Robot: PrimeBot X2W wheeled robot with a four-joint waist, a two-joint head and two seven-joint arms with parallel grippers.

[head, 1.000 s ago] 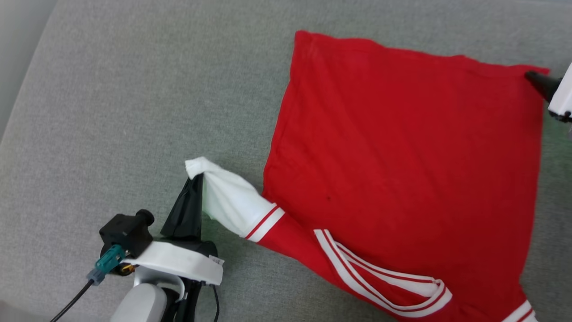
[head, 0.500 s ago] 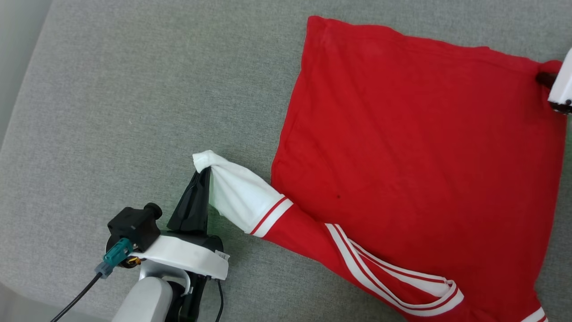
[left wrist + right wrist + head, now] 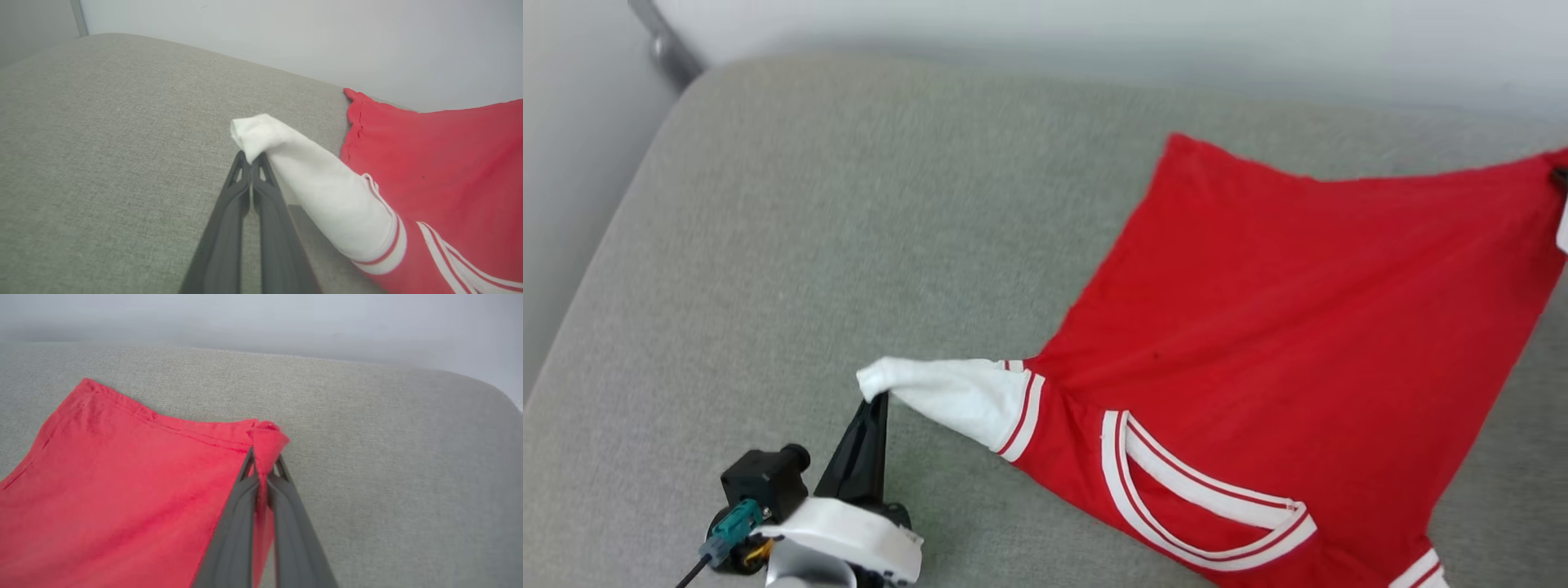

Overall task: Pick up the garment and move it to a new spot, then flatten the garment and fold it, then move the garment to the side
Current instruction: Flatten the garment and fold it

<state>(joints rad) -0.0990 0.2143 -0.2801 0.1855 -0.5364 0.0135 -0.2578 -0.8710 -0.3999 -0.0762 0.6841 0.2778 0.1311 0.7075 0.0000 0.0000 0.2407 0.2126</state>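
So, the garment (image 3: 1298,327) was found spread over the right half of the grey padded surface (image 3: 809,245), red body mostly flat, striped neck trim (image 3: 1201,523) toward the near edge. Its white sleeve (image 3: 947,392) was drawn out leftward into a twisted point, and the far hem corner (image 3: 267,435) was bunched into a little knob.

The sleeve tip was pinched by the left gripper (image 3: 250,157), jaws pressed fully together on the white cloth. The hem corner was clamped by the right gripper (image 3: 264,459), jaws closed with a strip of red fabric squeezed between them.

What was changed: a second before, the right jaws were seen spread at that corner with nothing caught; by this moment they had been closed on it. The left hold on the sleeve was kept as it was. The head camera had also been tilted up (a pale wall (image 3: 1094,49) was brought in at the top), so the shirt's shift in that view shouldn't be read as its own movement.

Pull lines were seen running from sleeve to corner, so the cloth was probably being tensioned, though whether any of it was raised off the surface couldn't really be told.

With both ends gripped, the pick-up was judged ready to go. Flattening and folding were not yet started. Slipping from such small pinches was reckoned the main risk.
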